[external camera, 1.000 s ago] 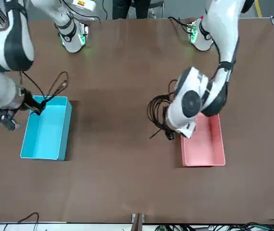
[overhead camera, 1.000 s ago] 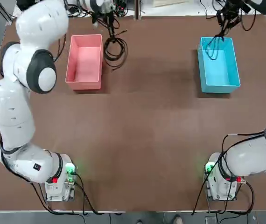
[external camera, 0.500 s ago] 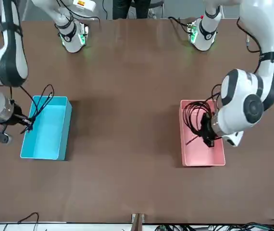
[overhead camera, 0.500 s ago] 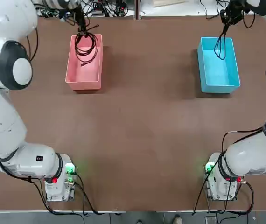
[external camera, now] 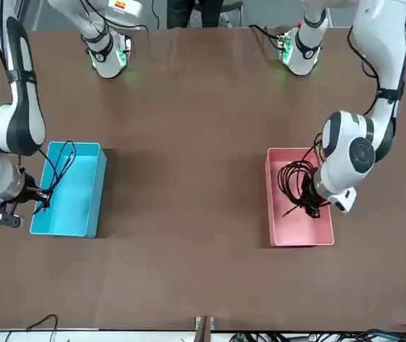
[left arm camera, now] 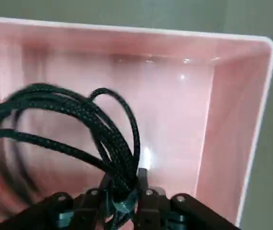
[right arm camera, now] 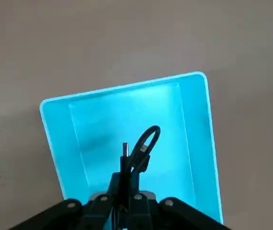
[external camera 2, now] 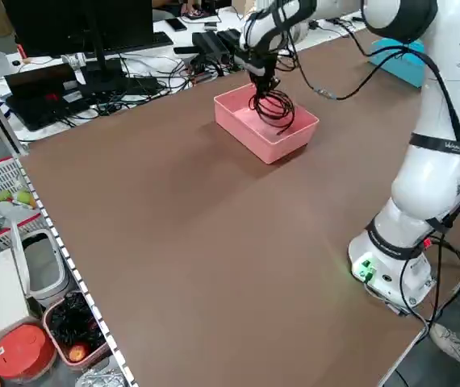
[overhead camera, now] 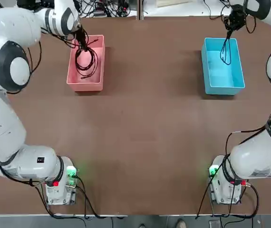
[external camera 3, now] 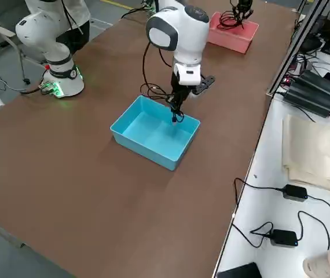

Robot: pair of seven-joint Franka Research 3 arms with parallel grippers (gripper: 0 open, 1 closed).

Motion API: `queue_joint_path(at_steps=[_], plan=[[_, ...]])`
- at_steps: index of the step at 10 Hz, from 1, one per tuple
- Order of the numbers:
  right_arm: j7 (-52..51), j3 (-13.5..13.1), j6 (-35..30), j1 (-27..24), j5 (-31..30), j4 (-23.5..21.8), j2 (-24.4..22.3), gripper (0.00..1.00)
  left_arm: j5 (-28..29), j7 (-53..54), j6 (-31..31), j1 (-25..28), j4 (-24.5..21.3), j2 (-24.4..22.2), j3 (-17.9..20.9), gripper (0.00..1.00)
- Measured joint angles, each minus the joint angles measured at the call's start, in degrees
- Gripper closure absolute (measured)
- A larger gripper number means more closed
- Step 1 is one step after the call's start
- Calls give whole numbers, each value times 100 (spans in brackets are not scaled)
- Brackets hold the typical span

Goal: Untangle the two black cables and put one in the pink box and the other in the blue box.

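One black cable (overhead camera: 87, 59) hangs as a loose coil inside the pink box (overhead camera: 84, 85) at the far left of the table. My left gripper (overhead camera: 82, 40) is above that box's far end and pinches the coil's top strands (left arm camera: 103, 129) between its fingertips (left arm camera: 143, 192). The other black cable (overhead camera: 226, 50) dangles as a narrow loop into the blue box (overhead camera: 223, 89) at the far right. It is held from above by my right gripper (overhead camera: 230, 26), which is shut on it (right arm camera: 143, 146). In the front view the coil (external camera: 293, 182) lies low in the pink box (external camera: 299, 241).
Both arm bases (overhead camera: 59, 185) (overhead camera: 223, 183) stand at the near edge with green lights. Cord clutter and equipment (overhead camera: 107, 7) lie beyond the far edge. Brown tabletop (overhead camera: 145, 118) spreads between the two boxes.
The left arm carried its coil from beside the pink box's right wall over it and lowered it inside. The right gripper shifted slightly and its cable now hangs deeper in the blue box.
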Motion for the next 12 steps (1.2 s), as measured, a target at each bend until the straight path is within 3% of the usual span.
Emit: queue_joint_path(at_steps=[2,4,5,8,10,12], plan=[[-28,1,299,-9,0,-181,38,91,91,-52,83,45,208,186,17,39],[-78,0,524,-29,0,-360,75,89,119,-7,-180,105,483,45,5,7],[-125,0,531,-51,0,-370,77,76,138,164,-544,102,590,-217,-26,0],[-157,4,532,-86,0,-370,76,32,178,1053,-1405,70,607,-1118,-197,0],[-166,19,532,-86,0,-369,74,2,194,2431,-2363,100,673,-1598,-187,0],[-169,50,500,-85,0,-354,27,0,194,3779,-3274,205,966,-1970,-144,0]])
